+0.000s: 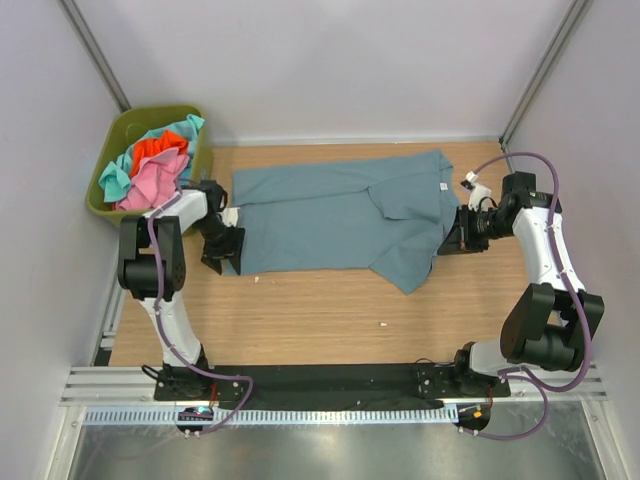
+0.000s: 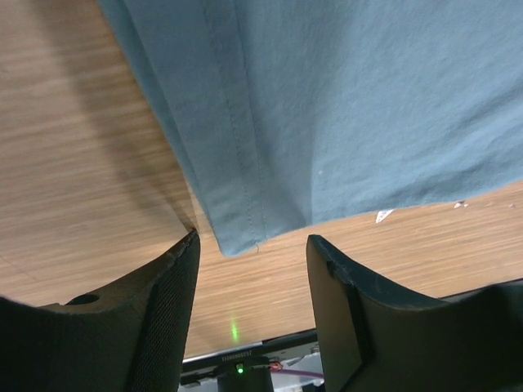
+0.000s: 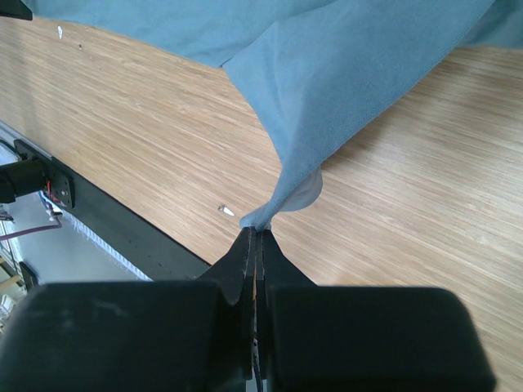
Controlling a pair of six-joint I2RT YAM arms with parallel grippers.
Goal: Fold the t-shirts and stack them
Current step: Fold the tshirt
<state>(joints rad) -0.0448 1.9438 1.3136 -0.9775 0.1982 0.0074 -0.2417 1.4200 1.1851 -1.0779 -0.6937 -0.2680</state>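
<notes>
We see the blue shirt [image 1: 340, 215] spread flat on the far half of the bench, our right gripper [image 3: 256, 234] squeezing its right end tight, our left gripper [image 2: 252, 245] gaping at its left hem, and other shirts [image 1: 155, 170] in the bin [image 1: 140, 118] at the far left corner.

Wooden table [image 1: 320, 310]: slate-blue t-shirt [image 1: 330, 215] spread; maybe paper scrap [image 1: 381, 324].

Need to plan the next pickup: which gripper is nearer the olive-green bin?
Left. The left gripper sits beside the olive-green bin, open at a corner of the slate-blue t-shirt; the right gripper, across the table, pinches its other end.
</notes>
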